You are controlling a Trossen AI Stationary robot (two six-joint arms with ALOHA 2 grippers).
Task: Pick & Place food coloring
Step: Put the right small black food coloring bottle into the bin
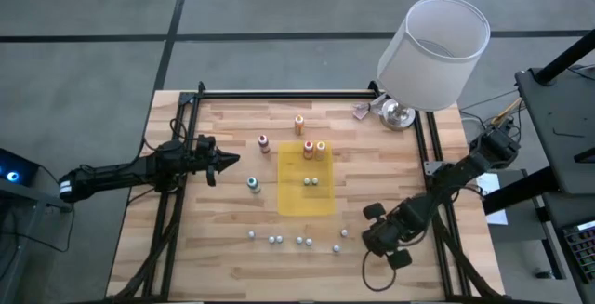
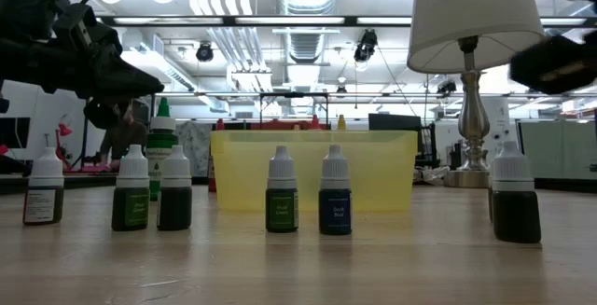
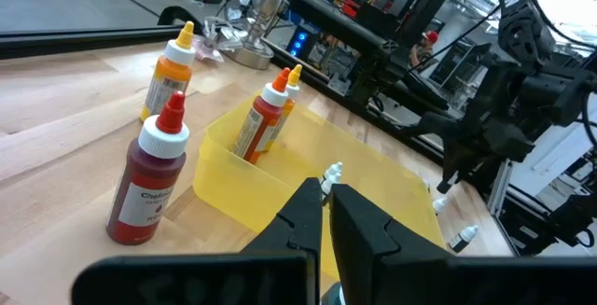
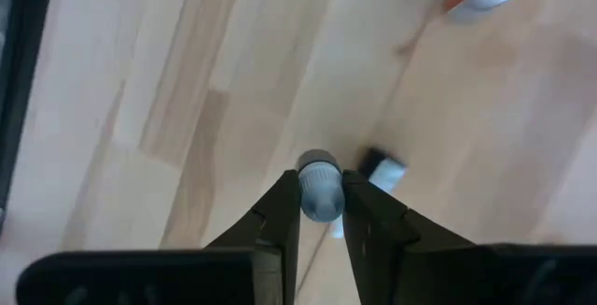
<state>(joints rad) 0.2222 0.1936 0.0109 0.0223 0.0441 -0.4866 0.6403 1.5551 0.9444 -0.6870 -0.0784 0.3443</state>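
Note:
Larger food coloring bottles stand upright: orange point(image 1: 299, 124), dark red point(image 1: 264, 142) and teal point(image 1: 253, 183) on the wood, and orange-red point(image 1: 309, 149) and yellow point(image 1: 321, 147) in the yellow tray point(image 1: 307, 202). Several tiny white-capped bottles point(image 1: 279, 240) stand in a row near the front edge. My left gripper point(image 1: 232, 162) hovers shut and empty left of the tray, close to the dark red bottle point(image 3: 149, 184). My right gripper point(image 1: 370, 239) is at the front right, pointing down, shut on a tiny bottle point(image 4: 320, 191). My right gripper pinches the tiny bottle's pale cap point(image 4: 320, 176) between its two fingers, coming from above and pointing down. The cap hides part of the bottle's dark body. I cannot tell whether the bottle stands on the table or hangs clear.
A lamp with a white shade point(image 1: 433, 53) stands at the far right corner. Two tiny bottles point(image 1: 310, 182) sit inside the tray. Black rails point(image 1: 423, 155) run along the table's sides. Another tiny dark bottle point(image 2: 516, 202) stands near the front right.

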